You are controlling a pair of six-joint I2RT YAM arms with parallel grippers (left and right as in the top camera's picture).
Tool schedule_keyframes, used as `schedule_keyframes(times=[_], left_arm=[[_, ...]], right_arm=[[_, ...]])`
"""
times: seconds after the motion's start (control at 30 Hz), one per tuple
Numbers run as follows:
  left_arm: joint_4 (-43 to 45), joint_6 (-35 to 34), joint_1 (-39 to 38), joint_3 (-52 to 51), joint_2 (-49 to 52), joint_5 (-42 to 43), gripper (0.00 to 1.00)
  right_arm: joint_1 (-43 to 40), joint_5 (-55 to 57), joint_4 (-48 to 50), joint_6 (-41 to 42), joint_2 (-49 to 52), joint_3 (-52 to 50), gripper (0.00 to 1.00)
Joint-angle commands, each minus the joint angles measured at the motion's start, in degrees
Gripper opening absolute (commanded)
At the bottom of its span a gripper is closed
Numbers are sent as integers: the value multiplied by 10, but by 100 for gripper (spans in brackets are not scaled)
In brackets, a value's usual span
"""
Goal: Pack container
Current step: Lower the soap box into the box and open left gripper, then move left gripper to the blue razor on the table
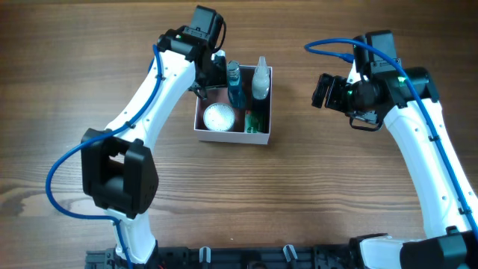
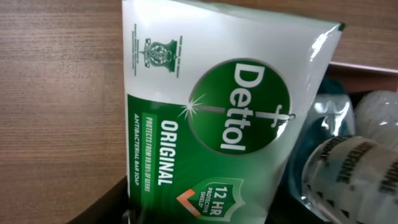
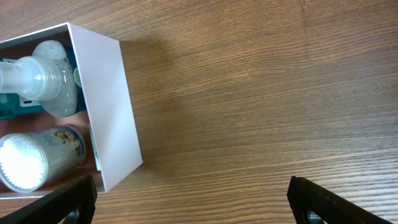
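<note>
The container is a square box with white walls and a pinkish-brown inside, at the table's back middle. It holds a round white-lidded jar, a blue bottle, a clear pump bottle and a green packet. My left gripper is over the box's back left corner, shut on a green and white Dettol soap packet that fills the left wrist view. My right gripper is open and empty, to the right of the box. Its view shows the container's white wall.
The right wrist view shows the pump bottle and the jar inside the box, and bare wooden table between my open right fingers. The left wrist view shows a clear bottle beside the soap packet.
</note>
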Motion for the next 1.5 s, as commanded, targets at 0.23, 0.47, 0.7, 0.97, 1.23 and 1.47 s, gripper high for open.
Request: schedule_keyframes(times=[0.23, 0.47, 0.7, 0.97, 1.23, 1.47], left_arm=[[-5, -5, 4, -5, 27, 5, 15], [-3, -5, 4, -5, 27, 5, 40], [-9, -5, 4, -5, 27, 5, 57], [-19, -5, 4, -5, 27, 5, 74], [-19, -5, 4, -5, 26, 5, 73], [-15, -4, 6, -4, -9, -18, 77]], right_arm=[[-2, -7, -1, -2, 5, -1, 100], [-2, -7, -1, -2, 5, -1, 100], [-2, -7, -1, -2, 5, -1, 100], [-2, -7, -1, -2, 5, -1, 100], [-2, -7, -3, -2, 5, -1, 100], [-2, -7, -3, -2, 5, -1, 100]])
